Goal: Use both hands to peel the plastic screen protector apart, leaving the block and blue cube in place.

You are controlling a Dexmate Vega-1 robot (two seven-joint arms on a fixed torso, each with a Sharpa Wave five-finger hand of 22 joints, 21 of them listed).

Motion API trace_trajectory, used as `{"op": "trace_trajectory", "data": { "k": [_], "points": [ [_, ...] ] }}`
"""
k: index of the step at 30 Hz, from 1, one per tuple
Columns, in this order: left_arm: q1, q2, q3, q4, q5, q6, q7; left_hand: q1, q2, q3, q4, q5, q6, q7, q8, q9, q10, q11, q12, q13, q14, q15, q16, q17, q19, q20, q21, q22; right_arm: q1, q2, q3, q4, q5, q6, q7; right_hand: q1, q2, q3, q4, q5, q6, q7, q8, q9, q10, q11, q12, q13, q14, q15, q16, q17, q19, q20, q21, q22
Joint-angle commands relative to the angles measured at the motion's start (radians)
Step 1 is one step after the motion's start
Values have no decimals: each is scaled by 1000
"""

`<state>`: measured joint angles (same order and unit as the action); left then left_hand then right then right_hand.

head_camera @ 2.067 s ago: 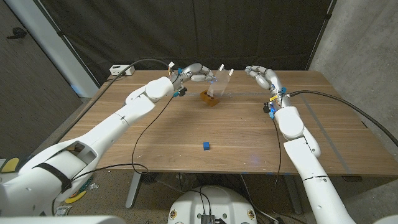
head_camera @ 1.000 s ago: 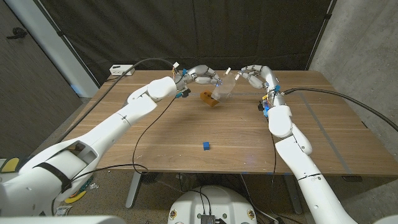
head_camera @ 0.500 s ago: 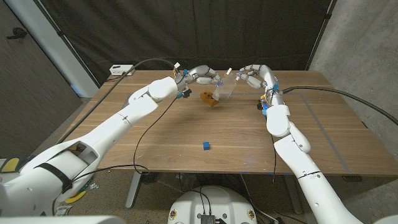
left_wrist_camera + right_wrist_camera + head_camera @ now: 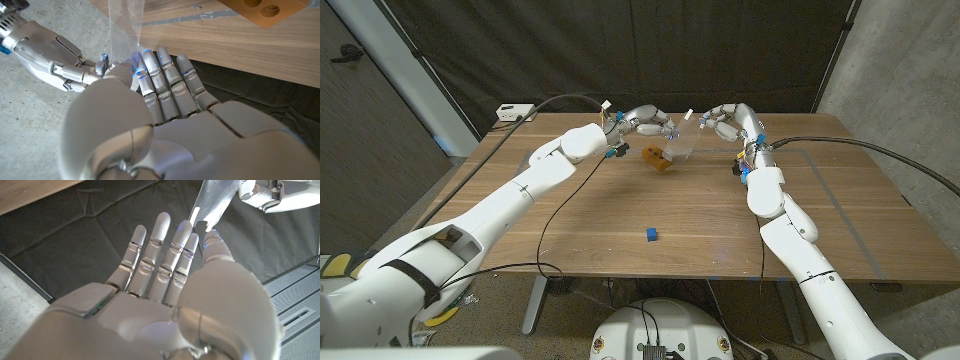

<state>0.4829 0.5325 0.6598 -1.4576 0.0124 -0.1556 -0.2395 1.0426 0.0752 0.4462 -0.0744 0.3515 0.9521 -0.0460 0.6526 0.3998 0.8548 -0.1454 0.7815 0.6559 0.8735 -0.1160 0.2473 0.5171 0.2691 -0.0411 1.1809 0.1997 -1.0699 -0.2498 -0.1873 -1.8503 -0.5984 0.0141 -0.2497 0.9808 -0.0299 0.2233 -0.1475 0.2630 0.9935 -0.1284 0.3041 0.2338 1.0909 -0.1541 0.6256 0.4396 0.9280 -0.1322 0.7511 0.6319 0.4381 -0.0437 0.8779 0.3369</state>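
Left hand (image 4: 642,120) of mine pinched the clear screen protector (image 4: 678,146) above the wooden block (image 4: 656,158), lifted so its free corner faced my right hand (image 4: 722,119), whose nearly closed fingers reached that edge. Nearer me than the block, the blue cube (image 4: 650,235) sat undisturbed.

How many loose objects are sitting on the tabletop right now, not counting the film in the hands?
2: the brown wooden block at the far middle, below the held film, and the small blue cube near the table's centre, closer to the robot. Nothing else is evident.
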Motion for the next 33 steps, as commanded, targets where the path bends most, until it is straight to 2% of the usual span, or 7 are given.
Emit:
{"op": "trace_trajectory", "data": {
  "k": [1, 2, 5, 10, 18, 29, 33],
  "points": [
    [-7, -4, 3, 17, -13, -29, -15, -4, 3, 8, 1, 8, 1, 6, 23, 33, -13, -25, 4, -1, 10, -106, -5, 2, -3, -66, 13, -2, 21, -7, -28, 13, -22, -48, -4, 19, -5, -13, 0, 10, -12, -2, -5, 4, -29, 4, 3, 24, -3, -99, 4, 18, -4, -32, 18, 8],
    [-7, -4, 3, 17, -13, -28, -15, -4, 2, 9, 2, 8, 4, 6, 24, 34, -9, -25, 4, -4, 10, -105, -5, 2, -4, -66, 14, -3, 21, -9, -28, 13, -20, -49, -5, 18, -5, -22, 6, 13, -53, 11, -29, 0, -72, 17, -6, 38, -17, -98, -2, 24, -9, -32, 31, 13],
    [-2, 1, 0, 6, -11, -21, -13, -5, 1, 10, 2, 9, 0, -4, 25, 36, -12, -31, 6, 1, 11, -105, -7, 3, -5, -67, 17, -4, 24, 0, -34, 21, -20, -55, -25, 12, -4, -44, 18, 18, -143, 25, -78, -6, -153, 22, -27, 59, -47, -97, -15, 17, -18, -27, 59, 27],
    [4, 6, -4, 3, -17, -16, -14, -7, -1, 12, 3, 10, -4, -8, 27, 39, -13, -32, 5, -1, 12, -106, -9, 3, -5, -67, 21, -5, 28, -5, -44, 21, -27, -67, -34, 10, -1, -51, 22, 23, -173, 22, -93, -8, -175, 23, -42, 50, -61, -99, -28, 10, -31, -23, 71, 36],
    [7, 11, -10, -2, -17, -14, -8, -9, -2, 14, 4, 11, -10, -7, 29, 43, -16, -35, 6, 1, 13, -106, -12, 4, -7, -67, 27, -7, 21, -11, -41, 17, -9, -61, -37, -19, 7, -76, 43, 29, -91, 33, -63, -7, -87, 34, 5, 71, -17, -96, -11, 21, -31, -15, 102, 44],
    [3, 7, -15, 14, -26, -20, -7, -14, -3, 20, 7, 14, -14, -14, 36, 51, -18, -45, 6, 0, 14, -106, -17, 6, -11, -68, 37, -9, 11, -22, -31, 16, 7, -49, -33, -66, 9, -98, 68, 30, -82, 41, -64, -6, -90, 50, 16, 90, -15, -93, -22, 23, -29, -6, 118, 40],
    [-5, 1, -12, 33, -29, -31, -13, -15, -4, 21, 7, 15, -17, -15, 37, 53, -20, -43, 6, 1, 15, -107, -19, 7, -13, -68, 39, -10, 18, -20, -38, 24, -1, -46, -39, -59, 10, -100, 63, 32, -57, 38, -54, -1, -69, 43, 29, 99, 10, -97, -6, 36, -30, -7, 123, 33]
  ]
}}
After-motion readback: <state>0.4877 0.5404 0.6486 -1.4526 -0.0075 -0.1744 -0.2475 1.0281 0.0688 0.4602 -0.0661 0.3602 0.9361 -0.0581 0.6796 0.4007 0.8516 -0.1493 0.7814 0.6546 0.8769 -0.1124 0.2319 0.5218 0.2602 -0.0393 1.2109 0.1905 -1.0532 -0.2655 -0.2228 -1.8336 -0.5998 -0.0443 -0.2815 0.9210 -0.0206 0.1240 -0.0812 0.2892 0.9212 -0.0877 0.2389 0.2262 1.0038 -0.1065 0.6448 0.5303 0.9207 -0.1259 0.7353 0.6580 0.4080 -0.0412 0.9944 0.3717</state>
